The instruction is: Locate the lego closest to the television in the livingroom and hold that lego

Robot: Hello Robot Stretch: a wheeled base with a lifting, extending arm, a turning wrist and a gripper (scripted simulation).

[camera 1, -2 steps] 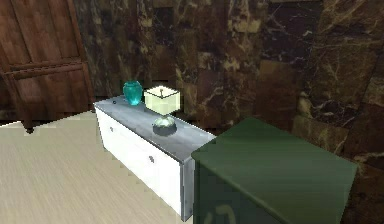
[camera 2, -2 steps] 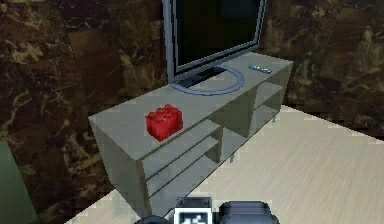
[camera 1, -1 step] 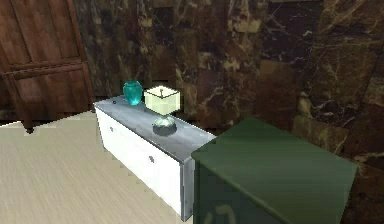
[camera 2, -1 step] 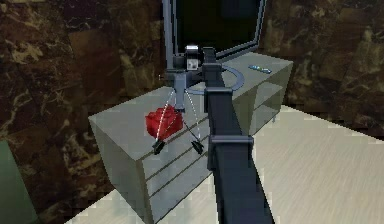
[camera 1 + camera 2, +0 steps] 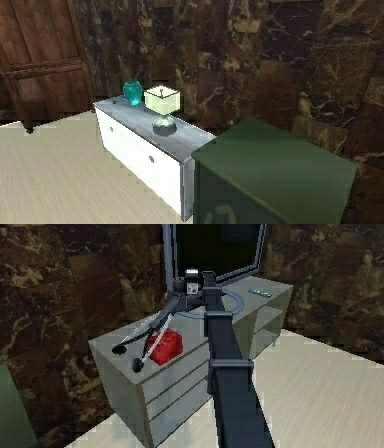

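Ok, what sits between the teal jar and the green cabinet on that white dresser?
In the forward view, a lamp with a pale square shade stands beside the teal jar; past it the dresser top is bare to the green cabinet.

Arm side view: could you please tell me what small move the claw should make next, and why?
Probably a slight lowering of the claw toward the red lego. It lies on the grey cabinet near the television, right at the fingers and resting on the surface. Whether they touch it cannot be told.
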